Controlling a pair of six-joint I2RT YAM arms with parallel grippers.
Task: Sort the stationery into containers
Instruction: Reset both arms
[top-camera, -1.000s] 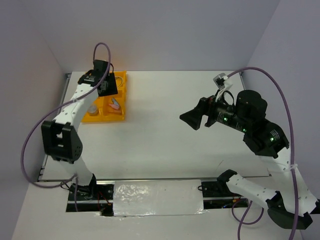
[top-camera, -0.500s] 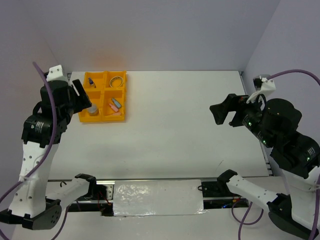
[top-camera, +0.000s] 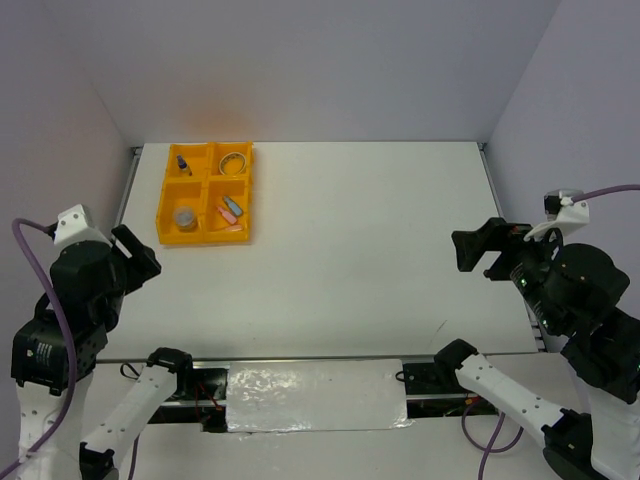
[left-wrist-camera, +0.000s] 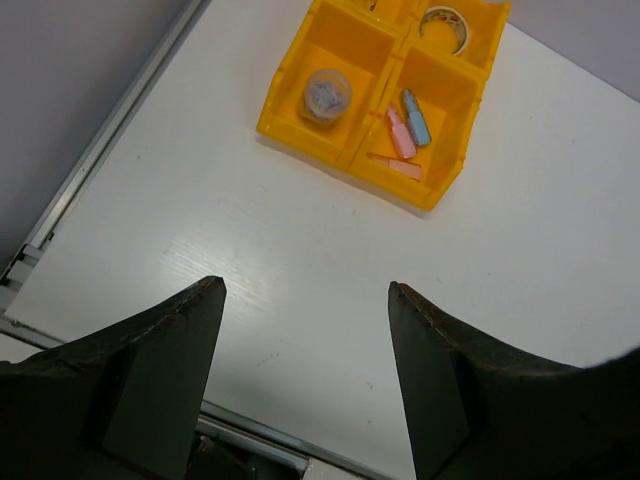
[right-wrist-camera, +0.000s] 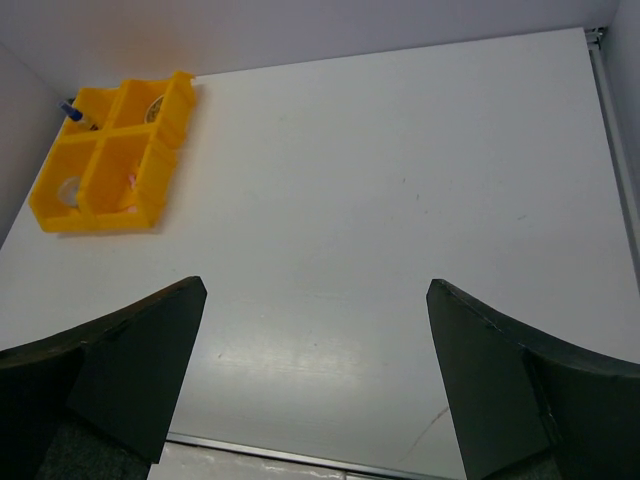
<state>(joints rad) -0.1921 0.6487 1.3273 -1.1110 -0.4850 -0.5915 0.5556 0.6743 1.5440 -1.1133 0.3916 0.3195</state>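
The orange-yellow tray (top-camera: 205, 240) (left-wrist-camera: 300, 145) (right-wrist-camera: 100, 220) sits at the table's far left, with stationery in all four compartments. The tan band ring (top-camera: 234, 160) (left-wrist-camera: 445, 20) is far right and the blue-capped bottle (top-camera: 183, 162) far left. The round jar (top-camera: 184, 215) (left-wrist-camera: 327, 92) is near left. Two pink pieces (left-wrist-camera: 399, 134) and a blue piece (left-wrist-camera: 415, 104) lie near right. My left gripper (top-camera: 138, 252) (left-wrist-camera: 304, 283) is open and empty, raised well back from the tray. My right gripper (top-camera: 476, 250) (right-wrist-camera: 316, 282) is open and empty at the right side.
White table with a metal rail along the left edge (left-wrist-camera: 90, 170) and grey walls on three sides. A foil-covered strip (top-camera: 315, 395) lies between the arm bases at the near edge.
The left arm has drawn back from over the tray to the near left and risen. The right arm has retreated from the table's middle to the right edge. Both grippers stayed open.
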